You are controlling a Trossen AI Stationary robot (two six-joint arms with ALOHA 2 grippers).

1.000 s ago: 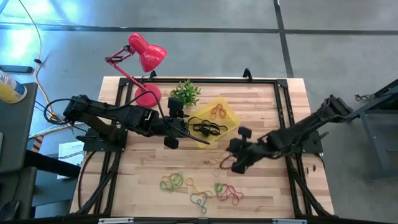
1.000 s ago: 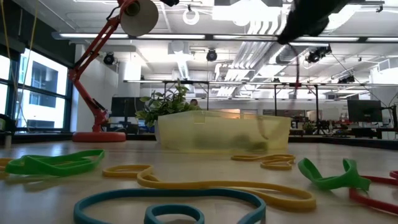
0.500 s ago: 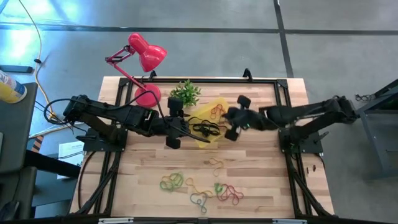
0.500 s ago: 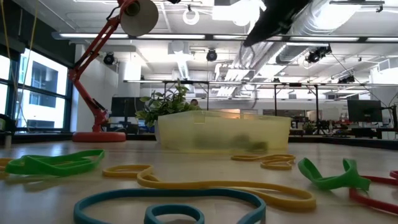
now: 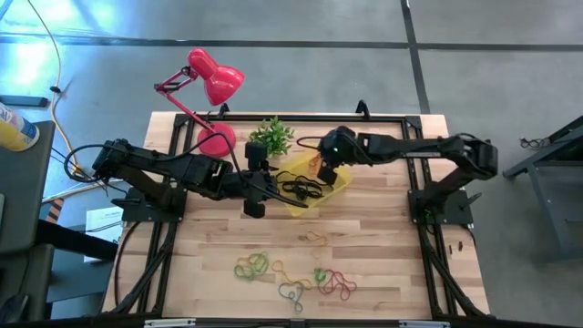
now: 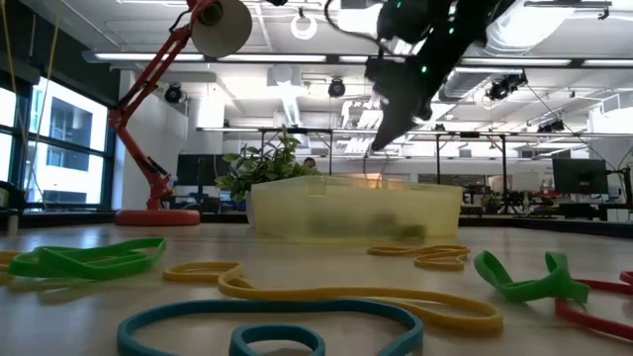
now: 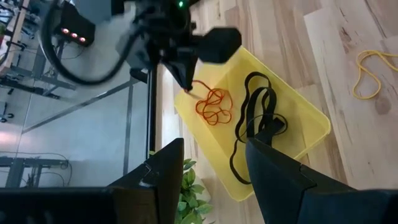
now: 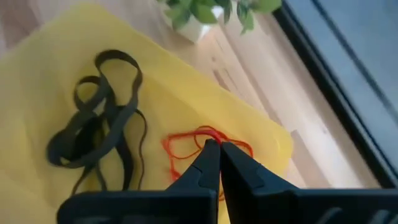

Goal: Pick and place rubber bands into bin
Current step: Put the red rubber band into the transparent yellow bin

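Observation:
The yellow bin sits on the far middle of the table, next to the plant. Black rubber bands and orange ones lie inside it. My right gripper hangs over the bin's far part, shut on an orange band. My left gripper waits open at the bin's left side, holding nothing. More loose bands lie near the table's near edge: yellow, green and yellow, red. My right gripper pinches a thin orange strand between its two fingertips, coming from above and slanting down toward the table's left. The band hangs below the tips, and its lower loops rest on the bin's floor.
A red desk lamp and a small green plant stand at the far left of the bin. A black frame runs round the table. In the low view, yellow, green and blue bands lie in front of the bin.
My right gripper has risen from the table's middle right, swung toward the far edge and left, and come down over the bin, staying shut. A thin band has travelled with it and now reaches into the bin.

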